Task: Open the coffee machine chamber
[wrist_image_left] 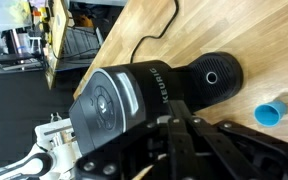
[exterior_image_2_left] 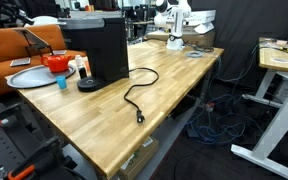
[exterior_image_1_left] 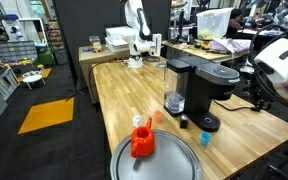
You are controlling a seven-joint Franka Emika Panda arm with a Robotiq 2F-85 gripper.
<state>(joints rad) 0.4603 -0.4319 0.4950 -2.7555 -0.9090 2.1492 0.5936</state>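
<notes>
Hovered gripper (wrist_image_left: 176, 128) over the Keurig coffee machine (wrist_image_left: 162, 86); found its chamber (wrist_image_left: 109, 100) just ahead-left of the fingers, lengthwise toward the drip base (wrist_image_left: 212, 78); could not tell finger spacing.

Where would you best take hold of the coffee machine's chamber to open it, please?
Take the front lip of the chamber, the band lettered KEURIG, coming from the front, above the round drip base. That edge juts out over the base, so it can likely be hooked and lifted.

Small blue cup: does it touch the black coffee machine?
Apart. The wrist view shows bare wooden table between the small blue cup and the black coffee machine.
</notes>
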